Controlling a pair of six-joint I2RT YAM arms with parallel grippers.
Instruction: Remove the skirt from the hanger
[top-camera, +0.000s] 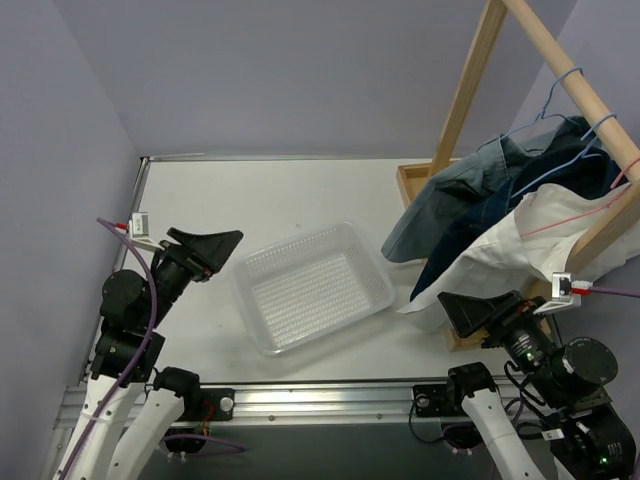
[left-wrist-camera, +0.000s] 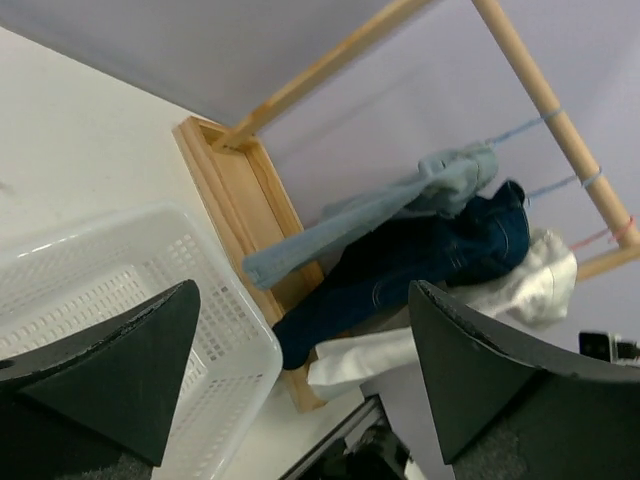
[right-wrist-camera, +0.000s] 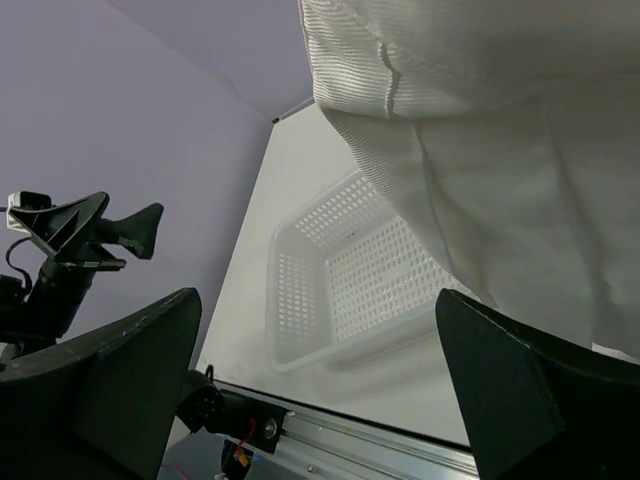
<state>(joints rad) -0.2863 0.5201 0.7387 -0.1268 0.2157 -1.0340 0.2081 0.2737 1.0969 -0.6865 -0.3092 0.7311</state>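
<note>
We see the white bench (top-camera: 300, 190) with a clear mesh basket (top-camera: 295, 243) lying at its middle, and we place everything else from that basket. To the basket's right stands the wooden rack (top-camera: 470, 85), its base frame on the bench and its rail sloping overhead.

Three garments hang from the rail, right of the basket. The pale blue one (top-camera: 440, 200) is farthest back, the dark denim one (top-camera: 480, 215) is in the middle, and the white skirt (top-camera: 520, 235) is nearest the arms. The skirt is on a pink hanger (top-camera: 575, 215), and its hem drops to just beside the basket's near right corner. The other two hang on blue hangers (top-camera: 560, 90).

The left claw (top-camera: 215, 255) hovers just left of the basket's far left corner, fingers spread apart and holding nothing. The right claw (top-camera: 447, 312) sits right of the basket's near corner, below the skirt's hem, also spread wide and empty. From its wrist the skirt fills the upper view close above. We cannot tell whether cloth and fingers touch.
</note>
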